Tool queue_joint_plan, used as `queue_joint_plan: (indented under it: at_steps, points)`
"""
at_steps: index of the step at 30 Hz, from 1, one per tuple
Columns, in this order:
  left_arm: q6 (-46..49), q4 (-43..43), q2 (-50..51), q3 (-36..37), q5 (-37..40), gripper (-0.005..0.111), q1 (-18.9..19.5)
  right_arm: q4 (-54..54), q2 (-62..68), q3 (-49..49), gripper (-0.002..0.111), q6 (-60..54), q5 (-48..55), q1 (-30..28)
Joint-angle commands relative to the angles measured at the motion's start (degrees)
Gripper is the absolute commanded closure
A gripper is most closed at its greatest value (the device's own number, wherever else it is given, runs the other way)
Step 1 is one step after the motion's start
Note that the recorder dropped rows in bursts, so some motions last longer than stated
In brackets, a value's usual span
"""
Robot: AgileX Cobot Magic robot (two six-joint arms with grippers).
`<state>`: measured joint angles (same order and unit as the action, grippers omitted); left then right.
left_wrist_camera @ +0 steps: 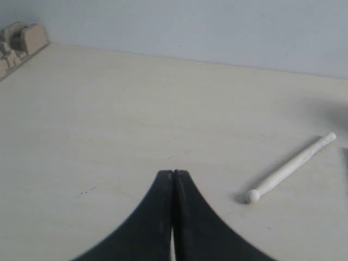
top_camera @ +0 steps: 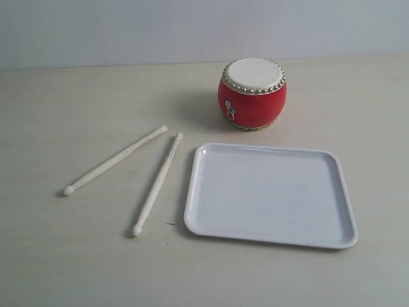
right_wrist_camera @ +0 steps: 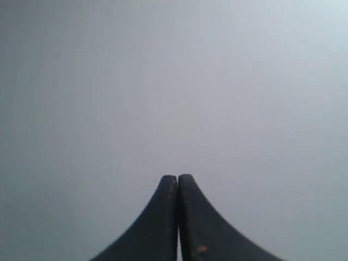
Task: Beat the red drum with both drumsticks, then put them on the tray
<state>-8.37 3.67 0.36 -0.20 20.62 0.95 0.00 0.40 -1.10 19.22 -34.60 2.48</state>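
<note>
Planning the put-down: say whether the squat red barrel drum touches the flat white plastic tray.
Apart. The exterior view shows a strip of bare table between the red drum and the tray.

Soft even light, faint shadows, slight blur

Exterior view: looks down at a slant from the near side of the tray [top_camera: 268,192], facing the wall [top_camera: 128,25] beyond the red drum [top_camera: 252,96] behind the tray. Stands far enough back to take in the whole tray and both drumsticks [top_camera: 115,160] [top_camera: 158,184] left of it.

Left wrist view: sits low over the worktop [left_wrist_camera: 109,109], peering past the pressed-together tips of the left end effector [left_wrist_camera: 173,173] toward that wall. Shares one drumstick [left_wrist_camera: 291,167] with the exterior view; cannot tell which.

Right wrist view: faces only blank grey past the closed right end effector [right_wrist_camera: 178,176].
</note>
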Motion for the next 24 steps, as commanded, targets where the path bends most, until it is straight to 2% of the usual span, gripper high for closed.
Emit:
queue_joint_plan:
  at_steps: [1, 4, 6, 9, 12, 13, 15, 18, 20, 22, 24]
  points:
    - [-0.38, 0.25, -0.36, 0.20, -0.35, 0.107, -0.44, 7.01, 8.67, -10.69, 0.108, -1.77, -4.78, -0.28]
    - [-0.38, 0.25, -0.36, 0.20, -0.35, 0.107, -0.44, 9.44, 23.17, -21.87, 0.108, -7.86, -4.07, -0.28]
    - [-0.38, 0.25, -0.36, 0.20, -0.35, 0.107, -0.44, 9.17, 35.65, -31.36, 0.108, -11.26, 0.81, -0.28]
    - [-0.49, 0.25, -0.36, 0.20, -0.35, 0.107, -0.44, 6.35, 52.55, -46.82, 0.108, -13.46, 20.73, -0.28]
    - [-0.49, 0.25, -0.36, 0.20, -0.35, 0.107, -0.44, -1.57, 68.28, -62.45, 0.108, -15.31, 43.84, 0.18]
    - [-0.49, 0.25, -0.36, 0.20, -0.35, 0.107, -0.44, -2.29, 74.32, -68.55, 0.108, -17.08, 53.28, 0.18]
    - [-0.49, 0.25, -0.36, 0.20, -0.35, 0.107, -0.44, -2.17, 82.69, -76.84, 0.108, -21.33, 64.56, 0.18]
    - [-0.49, 0.25, -0.36, 0.20, -0.35, 0.107, -0.44, 3.54, 93.79, -87.79, 0.108, -34.95, 83.00, 0.18]
    - [-0.49, 0.25, -0.36, 0.20, -0.35, 0.107, -0.44, 11.47, 100.00, -93.79, 0.108, -48.18, 94.05, 1.28]
    - [-0.49, 0.25, -0.36, 0.20, -0.35, 0.107, -0.44, 19.04, 104.85, -97.56, 0.108, -57.67, 102.64, 3.22]
    - [-0.49, 0.25, -0.36, 0.20, -0.35, 0.107, -0.44, 23.58, 107.84, -99.29, 0.108, -65.03, 104.56, 5.97]
